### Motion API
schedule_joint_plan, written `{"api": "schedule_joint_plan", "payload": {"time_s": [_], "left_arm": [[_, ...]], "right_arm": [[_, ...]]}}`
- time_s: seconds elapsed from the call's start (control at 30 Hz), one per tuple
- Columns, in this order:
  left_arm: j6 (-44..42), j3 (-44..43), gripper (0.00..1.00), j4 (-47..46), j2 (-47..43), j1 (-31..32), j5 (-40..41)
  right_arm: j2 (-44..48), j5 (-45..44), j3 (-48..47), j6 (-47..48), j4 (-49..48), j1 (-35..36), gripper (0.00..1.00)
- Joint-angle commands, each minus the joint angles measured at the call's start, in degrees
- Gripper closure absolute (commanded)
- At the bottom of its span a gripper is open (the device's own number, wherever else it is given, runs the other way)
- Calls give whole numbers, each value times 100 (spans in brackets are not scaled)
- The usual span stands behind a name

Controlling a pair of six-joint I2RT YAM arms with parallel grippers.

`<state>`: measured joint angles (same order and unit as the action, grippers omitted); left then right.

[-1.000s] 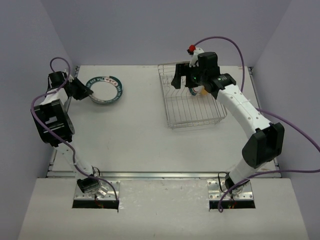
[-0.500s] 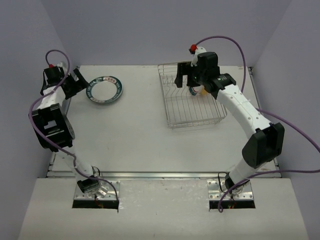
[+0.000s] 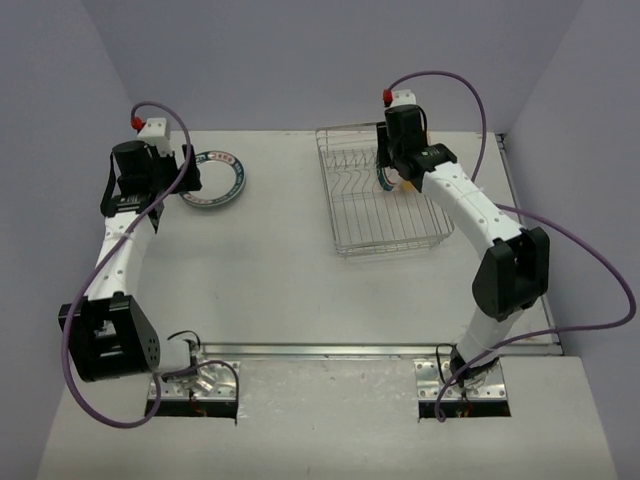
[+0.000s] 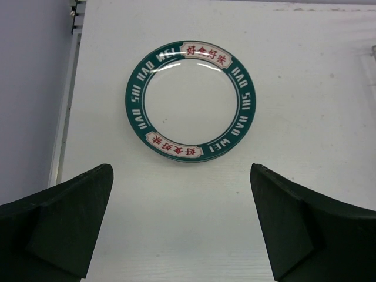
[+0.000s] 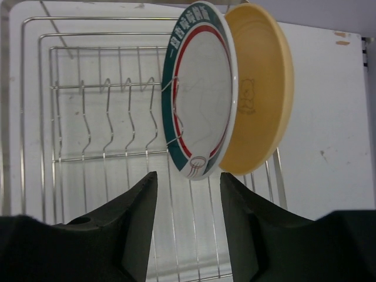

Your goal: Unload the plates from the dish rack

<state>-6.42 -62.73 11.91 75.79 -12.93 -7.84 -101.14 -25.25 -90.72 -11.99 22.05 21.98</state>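
A white plate with a teal rim and red characters [image 4: 191, 100] lies flat on the table at the far left [image 3: 211, 178]. My left gripper [image 4: 182, 229] is open just short of its near edge, empty, and also shows from above [image 3: 184, 172]. In the dish rack [image 5: 106, 86] two plates stand upright in the prongs: a white plate with a teal and red rim [image 5: 202, 94] and behind it a tan-yellow plate [image 5: 261, 88]. My right gripper [image 5: 188, 217] hovers over them [image 3: 392, 163], jaws partly drawn in. The white plate's edge is level with the tips and touches neither.
The silver wire rack [image 3: 390, 246] stands at the far right of the white table [image 3: 280, 250], with several bare prongs left of the plates. Purple walls enclose the table. A metal rail [image 3: 330, 350] runs along the near edge.
My left gripper has opened, let go of the teal-rimmed plate, and pulled back from it. My right gripper has moved onto the upright plates and its jaws have narrowed.
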Motion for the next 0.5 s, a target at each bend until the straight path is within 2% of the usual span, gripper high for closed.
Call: {"api": "schedule_joint_plan", "payload": {"time_s": [0.0, 0.1, 0.47], "left_arm": [[102, 148, 0, -437, -529, 133, -372], [299, 69, 0, -186, -538, 165, -614], [424, -66, 0, 15, -556, 184, -837]], "right_arm": [[-164, -1168, -282, 415, -829, 0, 50], [-278, -1445, -344, 481, -1007, -26, 49], [-969, -1203, -570, 468, -1282, -273, 53]]}}
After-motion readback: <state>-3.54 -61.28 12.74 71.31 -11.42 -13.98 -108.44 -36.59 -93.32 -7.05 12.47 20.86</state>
